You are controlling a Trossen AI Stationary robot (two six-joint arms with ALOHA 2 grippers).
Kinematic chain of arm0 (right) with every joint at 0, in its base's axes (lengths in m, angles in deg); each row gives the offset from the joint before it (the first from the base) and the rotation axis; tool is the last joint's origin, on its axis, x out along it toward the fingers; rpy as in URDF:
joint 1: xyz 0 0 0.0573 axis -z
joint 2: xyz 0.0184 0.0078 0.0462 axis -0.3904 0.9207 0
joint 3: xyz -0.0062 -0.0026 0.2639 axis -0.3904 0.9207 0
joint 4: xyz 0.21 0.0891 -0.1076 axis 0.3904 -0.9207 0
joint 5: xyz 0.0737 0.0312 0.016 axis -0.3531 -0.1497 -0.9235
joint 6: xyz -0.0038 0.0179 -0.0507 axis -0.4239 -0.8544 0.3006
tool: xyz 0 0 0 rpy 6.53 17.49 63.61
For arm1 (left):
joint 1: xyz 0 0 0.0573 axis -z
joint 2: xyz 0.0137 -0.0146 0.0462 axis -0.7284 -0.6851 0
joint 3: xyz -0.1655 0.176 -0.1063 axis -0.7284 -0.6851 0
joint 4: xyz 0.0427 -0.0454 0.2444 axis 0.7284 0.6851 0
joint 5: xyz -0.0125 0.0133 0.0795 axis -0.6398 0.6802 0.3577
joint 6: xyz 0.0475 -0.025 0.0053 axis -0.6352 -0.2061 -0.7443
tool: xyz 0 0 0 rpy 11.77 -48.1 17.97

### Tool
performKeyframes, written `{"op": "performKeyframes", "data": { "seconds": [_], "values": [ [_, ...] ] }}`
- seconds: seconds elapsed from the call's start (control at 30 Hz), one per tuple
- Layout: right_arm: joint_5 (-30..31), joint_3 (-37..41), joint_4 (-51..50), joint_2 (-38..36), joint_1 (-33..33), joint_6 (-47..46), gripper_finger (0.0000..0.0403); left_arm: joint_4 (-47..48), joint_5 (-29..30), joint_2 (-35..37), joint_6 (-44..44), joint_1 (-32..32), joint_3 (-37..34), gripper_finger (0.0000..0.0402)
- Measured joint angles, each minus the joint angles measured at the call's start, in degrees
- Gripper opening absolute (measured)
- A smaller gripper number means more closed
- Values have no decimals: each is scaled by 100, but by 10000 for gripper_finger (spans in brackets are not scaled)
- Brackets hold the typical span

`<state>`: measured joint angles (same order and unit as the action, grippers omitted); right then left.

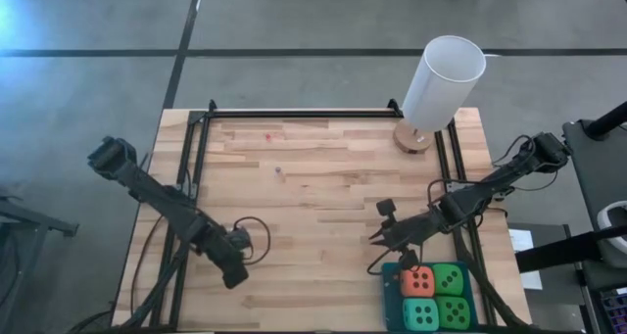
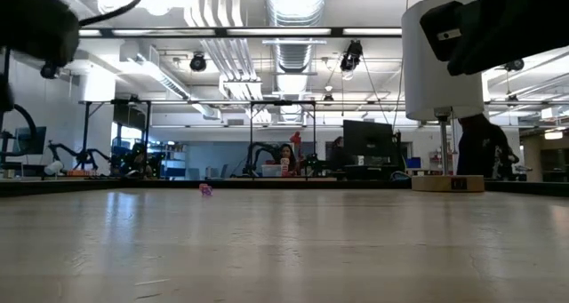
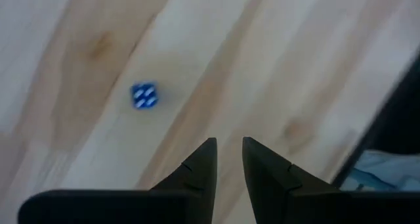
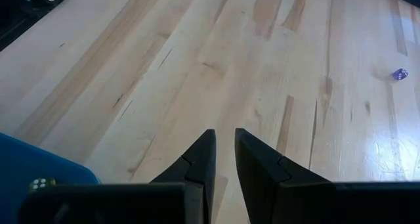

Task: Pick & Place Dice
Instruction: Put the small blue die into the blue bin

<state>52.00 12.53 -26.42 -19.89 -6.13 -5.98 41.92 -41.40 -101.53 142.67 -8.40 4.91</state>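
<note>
At the lower right of the high view, four dice sit packed two by two in a blue tray (image 1: 390, 275) at the table's near edge: an orange-red die (image 1: 418, 282) upper left, a green die (image 1: 449, 279) upper right, a turquoise die (image 1: 421, 313) lower left and a second green die (image 1: 454, 311) lower right. All four touch their neighbours.

The right gripper (image 1: 377, 238) hangs just above and to the left of the tray, over bare wood. Its fingers (image 4: 200, 159) are nearly together with only a slim gap, and they grasp nothing. In the right wrist view a corner of the blue tray shows at the lower left, and a tiny purple object (image 4: 399, 73) lies far off at the upper right.

The left gripper (image 1: 235, 275) moves above the lower left of the table (image 1: 323, 177), well apart from the dice. Its fingers (image 3: 203, 165) also stand close with a narrow gap and hold nothing. A small blue die (image 3: 144, 96) lies on the wood ahead of them in the left wrist view.

A tall white cylinder (image 1: 443, 79) on a round wooden base (image 1: 411, 138) stands at the table's upper right corner. The low view shows it at the right.
</note>
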Motion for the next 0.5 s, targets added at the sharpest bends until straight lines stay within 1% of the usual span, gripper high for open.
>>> {"op": "performKeyframes", "data": {
  "seconds": [0.13,0.27,0.37,0.5],
  "values": [
    [-4,0,0,0,-2,0,52,-6,-4,0,393,70,-427,78],
    [-4,2,0,0,1,0,52,-56,17,0,417,45,-700,78],
    [-4,2,0,0,1,0,52,-332,56,0,422,31,-824,78],
    [-4,2,2,0,0,2,52,-748,550,0,217,29,-934,78]
  ]
}}
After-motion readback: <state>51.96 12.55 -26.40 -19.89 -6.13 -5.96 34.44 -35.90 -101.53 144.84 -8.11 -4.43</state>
